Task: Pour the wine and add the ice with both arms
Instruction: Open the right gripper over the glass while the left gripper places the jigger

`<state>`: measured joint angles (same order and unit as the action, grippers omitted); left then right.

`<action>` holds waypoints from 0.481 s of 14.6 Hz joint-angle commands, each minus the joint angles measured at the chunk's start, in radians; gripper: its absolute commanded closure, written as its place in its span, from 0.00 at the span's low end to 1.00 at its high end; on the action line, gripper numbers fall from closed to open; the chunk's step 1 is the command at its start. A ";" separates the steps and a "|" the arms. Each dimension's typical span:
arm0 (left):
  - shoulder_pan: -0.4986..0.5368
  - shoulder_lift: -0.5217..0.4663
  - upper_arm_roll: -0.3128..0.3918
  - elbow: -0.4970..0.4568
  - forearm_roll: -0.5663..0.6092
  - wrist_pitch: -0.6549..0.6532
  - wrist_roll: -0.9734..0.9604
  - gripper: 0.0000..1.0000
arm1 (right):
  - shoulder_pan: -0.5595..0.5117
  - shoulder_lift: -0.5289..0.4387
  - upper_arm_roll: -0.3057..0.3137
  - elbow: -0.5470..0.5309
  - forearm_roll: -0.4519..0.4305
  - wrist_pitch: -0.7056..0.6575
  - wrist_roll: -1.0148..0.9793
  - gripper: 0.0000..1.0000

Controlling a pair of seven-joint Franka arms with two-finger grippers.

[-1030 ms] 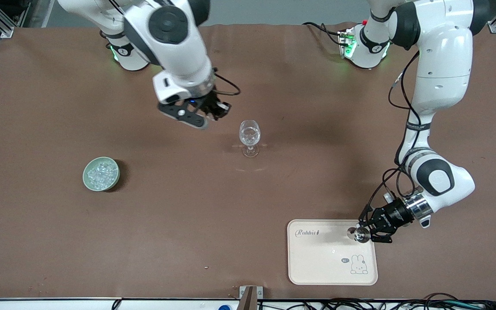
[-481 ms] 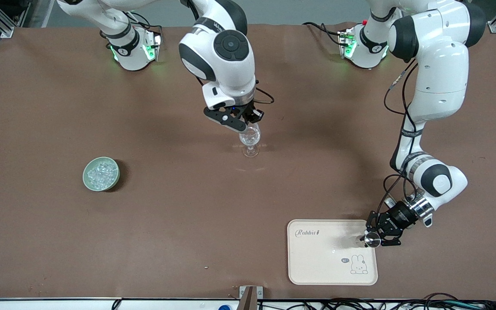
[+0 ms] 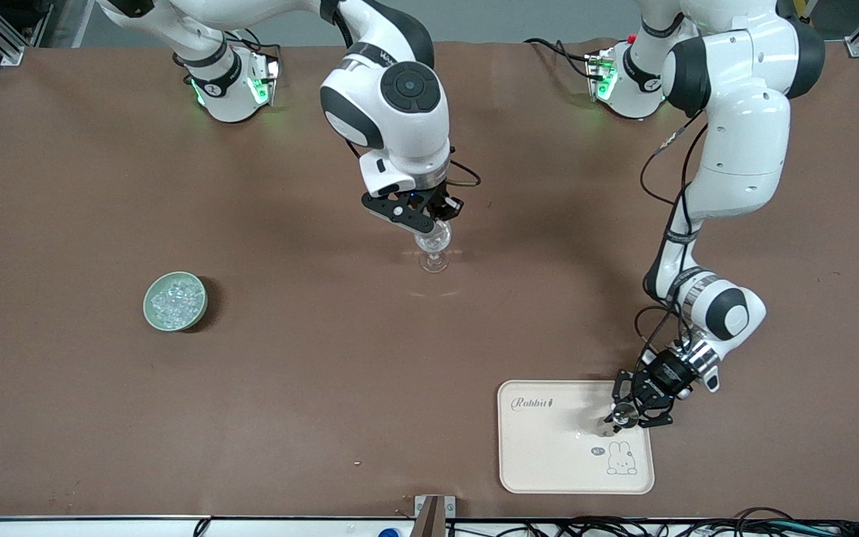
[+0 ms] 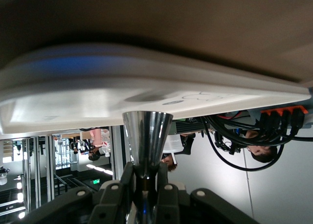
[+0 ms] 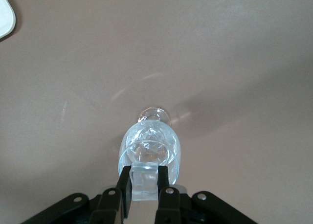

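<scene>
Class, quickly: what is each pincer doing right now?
Left pincer: shut on a metal cup, over the tray.
Right pincer: shut on an ice cube, over the wine glass.

The middle of the worktop [image 3: 325, 388] is blocked by the wine glass [image 3: 434, 250], and the right gripper [image 3: 432, 222] hangs just over its rim, clamped on an ice cube [image 5: 145, 181]. Toward the left arm's end, near the front camera, the tray [image 3: 549, 455] takes up floor space; the left gripper [image 3: 632, 409] sits low over its edge, gripping a metal cup [image 3: 620, 419]. The green bowl [image 3: 175, 300] stands alone toward the right arm's end. Between bowl, glass and tray the brown surface lies open for passage.
</scene>
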<state>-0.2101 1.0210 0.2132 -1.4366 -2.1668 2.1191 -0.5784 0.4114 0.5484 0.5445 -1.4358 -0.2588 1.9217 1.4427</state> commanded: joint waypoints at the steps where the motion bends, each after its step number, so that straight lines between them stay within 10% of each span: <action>1: 0.003 0.010 0.000 0.032 -0.024 0.005 0.000 0.00 | 0.009 0.013 0.003 0.018 -0.043 -0.001 0.024 0.95; 7: 0.020 -0.045 0.011 -0.001 0.146 0.004 -0.014 0.00 | 0.010 0.031 0.003 0.015 -0.062 0.000 0.025 0.93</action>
<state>-0.1970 1.0081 0.2234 -1.4139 -2.0928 2.1192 -0.5813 0.4129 0.5625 0.5445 -1.4357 -0.2886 1.9222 1.4430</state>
